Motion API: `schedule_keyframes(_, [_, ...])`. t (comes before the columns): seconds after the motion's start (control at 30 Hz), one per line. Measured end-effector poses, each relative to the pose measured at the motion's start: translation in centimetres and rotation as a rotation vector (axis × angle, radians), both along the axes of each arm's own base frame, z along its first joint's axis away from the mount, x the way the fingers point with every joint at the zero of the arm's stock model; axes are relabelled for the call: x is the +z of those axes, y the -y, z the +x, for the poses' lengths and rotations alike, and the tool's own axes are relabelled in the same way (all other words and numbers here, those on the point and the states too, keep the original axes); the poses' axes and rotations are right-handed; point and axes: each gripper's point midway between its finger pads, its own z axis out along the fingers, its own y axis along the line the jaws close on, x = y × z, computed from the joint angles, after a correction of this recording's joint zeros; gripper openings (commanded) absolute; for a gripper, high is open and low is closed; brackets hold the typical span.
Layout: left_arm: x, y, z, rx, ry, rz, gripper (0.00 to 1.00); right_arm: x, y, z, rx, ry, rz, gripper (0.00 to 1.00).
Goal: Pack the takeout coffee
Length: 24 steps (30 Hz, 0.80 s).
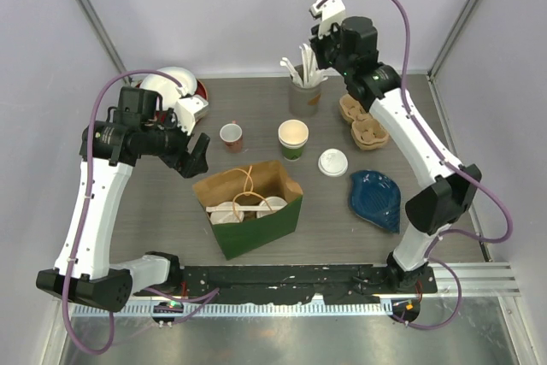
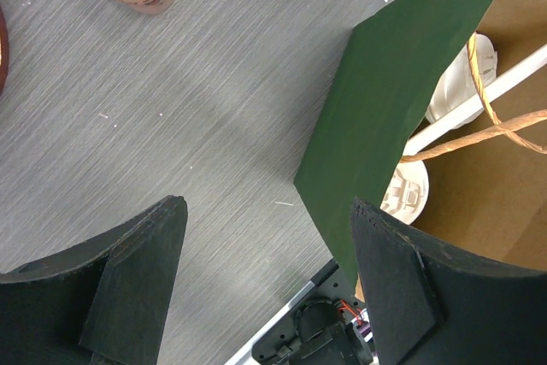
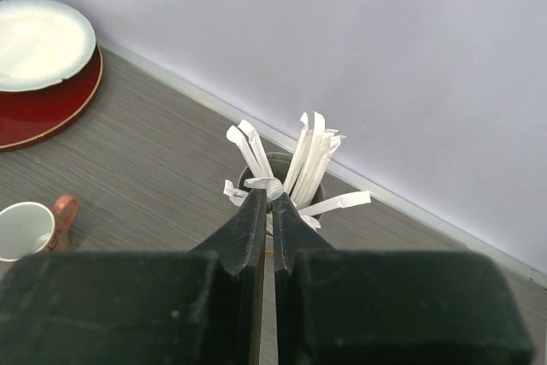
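Observation:
An open green paper cup (image 1: 293, 138) with a cream inside stands mid-table, and a loose white lid (image 1: 332, 162) lies to its right. A green paper bag (image 1: 261, 226) stands open near the front, with two lidded cups (image 1: 227, 212) inside; they also show in the left wrist view (image 2: 411, 193). My left gripper (image 1: 195, 156) (image 2: 267, 205) is open and empty, high above the table near the bag's back-left corner. My right gripper (image 1: 314, 64) (image 3: 272, 196) is shut on a paper-wrapped straw (image 3: 270, 184) above the straw cup (image 1: 303, 96).
A small red-and-white cup (image 1: 231, 135) stands left of the green cup. A cardboard cup carrier (image 1: 363, 122) sits at the back right, and a blue dish (image 1: 376, 199) at the right. Stacked red and white plates (image 1: 181, 90) lie at the back left.

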Motion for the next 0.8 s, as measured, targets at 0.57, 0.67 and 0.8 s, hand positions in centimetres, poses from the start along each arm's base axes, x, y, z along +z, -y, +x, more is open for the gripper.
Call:
schedule_keyframes(0.57, [1.4, -1.5, 0.2, 0.124, 0.065, -0.012, 0.81, 13.8, 0.5, -15.6, 0.251, 0.159, 0.312, 0.01])
schedule_keyframes(0.67, [1.6, -2.0, 0.2, 0.149, 0.076, -0.018, 0.81, 16.0, -0.9, -20.3, 0.426, 0.170, 0.442, 0.01])
schedule_keyframes(0.8, [1.6, -2.5, 0.1, 0.175, 0.087, -0.023, 0.82, 17.2, -3.3, -25.3, 0.655, 0.108, 0.582, 0.01])
